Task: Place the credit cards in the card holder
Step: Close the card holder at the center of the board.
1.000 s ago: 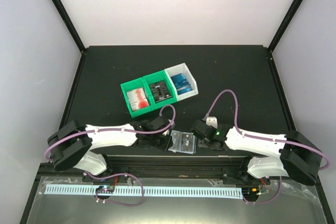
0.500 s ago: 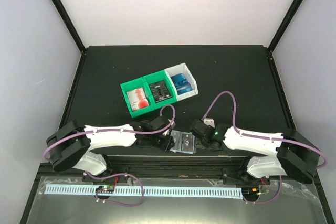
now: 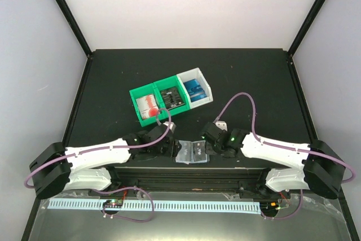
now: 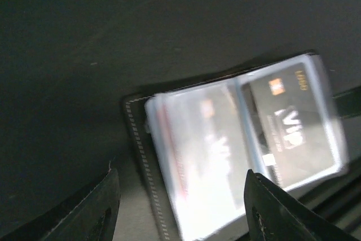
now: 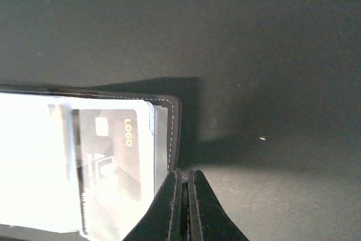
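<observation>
card holder (image 3: 190, 153) slid a bit toward 9 o'clock
left gripper (image 4: 183, 198) jaws apart beside it, right gripper (image 5: 183, 176) pinched together at its 3 o'clock edge

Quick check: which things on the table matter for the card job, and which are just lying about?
Job:
- card holder, open
- black VIP card, already in it
- red-and-white card, black card, blue card, not yet in

Lying about:
- green and white bins under those cards
- slotted strip by the bases
- purple cables
</observation>
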